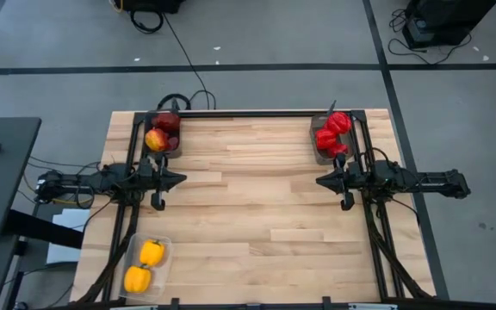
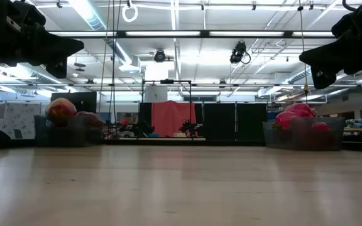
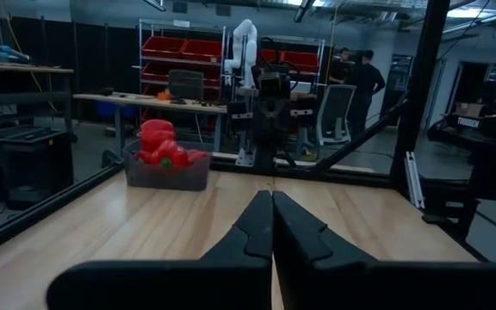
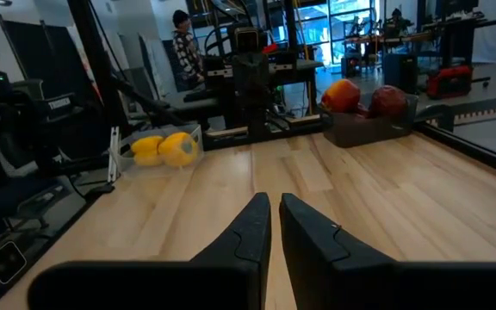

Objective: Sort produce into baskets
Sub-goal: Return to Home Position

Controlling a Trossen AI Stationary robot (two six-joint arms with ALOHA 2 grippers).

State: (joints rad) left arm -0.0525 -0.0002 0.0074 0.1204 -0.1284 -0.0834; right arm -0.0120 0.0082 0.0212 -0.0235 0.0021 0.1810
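Note:
All the produce lies in three tubs. The dark grey tub at the far left holds dark maroon pieces and one orange-yellow piece; it also shows in the right wrist view. The dark grey tub at the far right holds several bright red pieces. The clear tub at the near left holds two yellow pieces. My left gripper, shut, and my right gripper, slightly open, hang empty above the table's middle, pointing at each other.
The bare wooden tabletop lies between the two grippers and toward the near edge. Black frame rails run along the far edge and both sides. People stand in the room beyond the table.

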